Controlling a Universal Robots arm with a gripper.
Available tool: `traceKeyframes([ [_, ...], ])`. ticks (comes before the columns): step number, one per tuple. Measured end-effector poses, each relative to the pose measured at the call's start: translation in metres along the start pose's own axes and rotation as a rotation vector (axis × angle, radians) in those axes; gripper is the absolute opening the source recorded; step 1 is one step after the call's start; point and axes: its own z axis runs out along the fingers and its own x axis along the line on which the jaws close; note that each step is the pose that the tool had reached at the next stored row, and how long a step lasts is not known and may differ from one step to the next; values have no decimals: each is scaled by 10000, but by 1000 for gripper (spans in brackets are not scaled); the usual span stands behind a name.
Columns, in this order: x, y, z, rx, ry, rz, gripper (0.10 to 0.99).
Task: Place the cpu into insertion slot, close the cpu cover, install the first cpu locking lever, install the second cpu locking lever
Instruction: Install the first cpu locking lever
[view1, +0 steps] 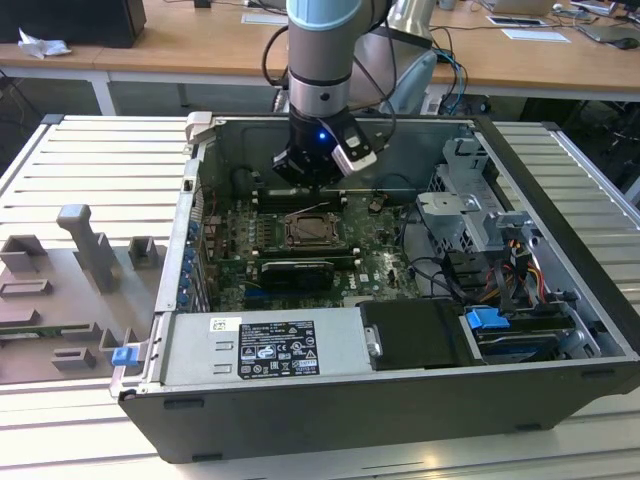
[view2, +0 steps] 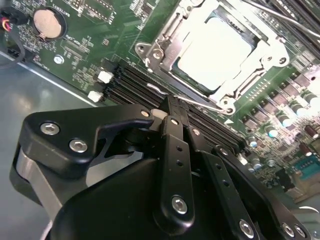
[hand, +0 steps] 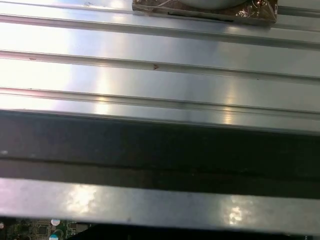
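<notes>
Second wrist view, nearest the camera: gripper (view2: 167, 111) fingers are together, tips pinched with no gap that I can make out. A small pale piece sits at the tips; whether it is a pad or part of something held, I cannot tell. A thin wire lever (view2: 200, 102) runs just past the tips along the socket's near edge, close enough that the tips look placed to work on it (judgement only; contact itself is not clear).

Next out: the memory slots (view2: 135, 82), black and long, lie between the gripper and the socket.

Beyond them: the cpu (view2: 212, 52) sits inside the slot (view2: 172, 82), pale top facing up. The cover (view2: 167, 30) lies down around it as a grey frame, chip showing through its window, so placing and closing look done. Lever state is not certain from here.

Further off: coin cell (view2: 48, 23) on the green board (view2: 80, 50).

Exterior view: the arm hangs straight down into the open case (view1: 400, 395), gripper (view1: 318, 180) just above the socket (view1: 312, 230), near its far edge. Plastic fixture blocks (view1: 85, 250) sit on the table to the exterior view's left, well apart.
</notes>
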Motion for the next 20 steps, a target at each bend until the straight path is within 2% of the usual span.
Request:
traceKeyframes([
  [10,-84,-13,82,0,0,1,106],
  [17,-90,-20,152,0,0,2,106],
  [20,-91,-20,148,4,1,1,106],
])
